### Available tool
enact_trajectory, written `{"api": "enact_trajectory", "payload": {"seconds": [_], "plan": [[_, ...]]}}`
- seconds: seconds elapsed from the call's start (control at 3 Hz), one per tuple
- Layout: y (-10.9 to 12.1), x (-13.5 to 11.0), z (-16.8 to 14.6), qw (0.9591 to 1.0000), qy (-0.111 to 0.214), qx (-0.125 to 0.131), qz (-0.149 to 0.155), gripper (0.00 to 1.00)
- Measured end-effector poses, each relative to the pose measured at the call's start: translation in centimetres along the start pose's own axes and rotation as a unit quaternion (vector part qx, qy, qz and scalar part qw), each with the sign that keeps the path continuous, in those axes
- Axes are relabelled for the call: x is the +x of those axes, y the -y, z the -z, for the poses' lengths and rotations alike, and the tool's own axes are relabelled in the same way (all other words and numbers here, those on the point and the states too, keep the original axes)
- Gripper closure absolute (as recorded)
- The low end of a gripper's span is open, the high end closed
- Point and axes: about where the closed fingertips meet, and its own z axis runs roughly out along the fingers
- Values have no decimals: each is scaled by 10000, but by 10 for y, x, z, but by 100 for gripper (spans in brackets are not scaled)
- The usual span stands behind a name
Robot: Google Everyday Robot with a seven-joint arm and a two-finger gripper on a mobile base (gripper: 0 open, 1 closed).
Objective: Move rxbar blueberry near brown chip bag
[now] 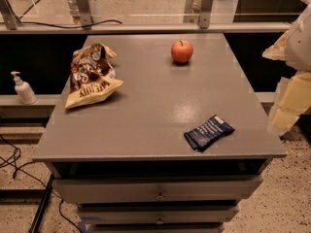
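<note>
The rxbar blueberry (pixel 209 132), a flat dark navy bar with pale lettering, lies on the grey table (pixel 155 101) near its front right corner. The brown chip bag (pixel 91 75), crumpled, dark brown with a tan-yellow lower band, lies at the table's left side. They are far apart. My gripper (pixel 290 96) shows as pale cream parts at the right edge of the view, beyond the table's right side, above and to the right of the bar. It holds nothing that I can see.
A red apple (pixel 182 51) stands at the back of the table, right of centre. A white pump bottle (pixel 22 88) stands on a low ledge to the left. Drawers sit below the tabletop. Cables lie on the floor at left.
</note>
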Motion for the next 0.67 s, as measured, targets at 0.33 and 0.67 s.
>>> {"api": "enact_trajectory", "payload": {"seconds": [0.33, 0.67], "plan": [[1, -1, 1, 10000, 1, 13, 12, 0], [11, -17, -15, 9989, 180, -65, 420, 0]]}}
